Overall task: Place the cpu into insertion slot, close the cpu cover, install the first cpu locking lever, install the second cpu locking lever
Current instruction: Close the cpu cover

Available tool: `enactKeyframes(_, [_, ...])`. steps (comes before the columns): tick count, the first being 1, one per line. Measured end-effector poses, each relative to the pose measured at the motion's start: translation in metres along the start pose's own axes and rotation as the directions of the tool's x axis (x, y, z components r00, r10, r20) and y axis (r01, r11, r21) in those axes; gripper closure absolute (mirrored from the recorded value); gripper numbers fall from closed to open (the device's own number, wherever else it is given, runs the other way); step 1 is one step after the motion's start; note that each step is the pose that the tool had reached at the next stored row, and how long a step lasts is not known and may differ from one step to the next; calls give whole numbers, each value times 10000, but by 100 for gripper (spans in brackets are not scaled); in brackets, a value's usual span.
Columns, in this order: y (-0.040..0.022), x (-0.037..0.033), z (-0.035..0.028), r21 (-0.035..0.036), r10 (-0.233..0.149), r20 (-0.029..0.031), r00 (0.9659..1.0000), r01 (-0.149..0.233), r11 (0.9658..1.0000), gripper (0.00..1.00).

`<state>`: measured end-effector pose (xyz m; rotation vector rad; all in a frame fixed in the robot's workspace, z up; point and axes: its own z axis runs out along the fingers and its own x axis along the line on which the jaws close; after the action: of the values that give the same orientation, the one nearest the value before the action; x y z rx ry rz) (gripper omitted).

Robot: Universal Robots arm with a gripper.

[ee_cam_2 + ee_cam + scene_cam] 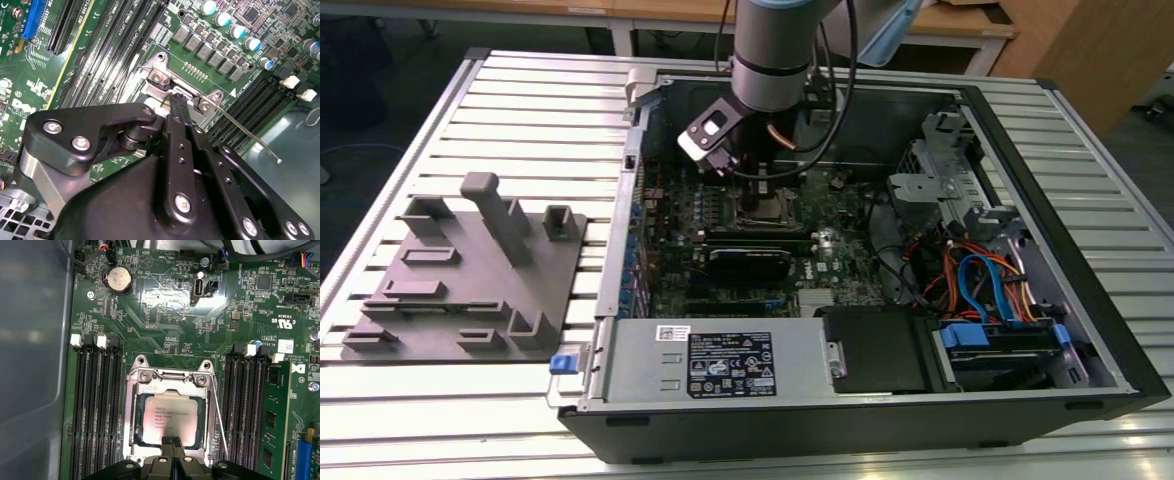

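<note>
We see the cpu [171,419] lying flat, face up, framed by the cpu cover [172,382]; our fingers [167,446], pressed together, hide one edge.

Gripper [172,441] hides 1 edge of cpu cover [170,382].

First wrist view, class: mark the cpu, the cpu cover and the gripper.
cpu [169,419], first wrist view, middle of its pale metal face.
cpu cover [172,381], first wrist view, silvery bar between its two screws.
gripper [172,441], first wrist view, where its black fingertips meet.
</note>
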<state>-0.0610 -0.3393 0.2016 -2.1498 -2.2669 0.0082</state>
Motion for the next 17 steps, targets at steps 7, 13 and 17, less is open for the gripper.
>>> enactKeyframes(7, [0,-1,21,27,-1,2,10000,1,10000,89])
enactKeyframes(13, [-14,1,-6,23,0,-2,10000,0,10000,89])
enactKeyframes(17, [-30,1,-1,23,-2,-2,10000,2,10000,89])
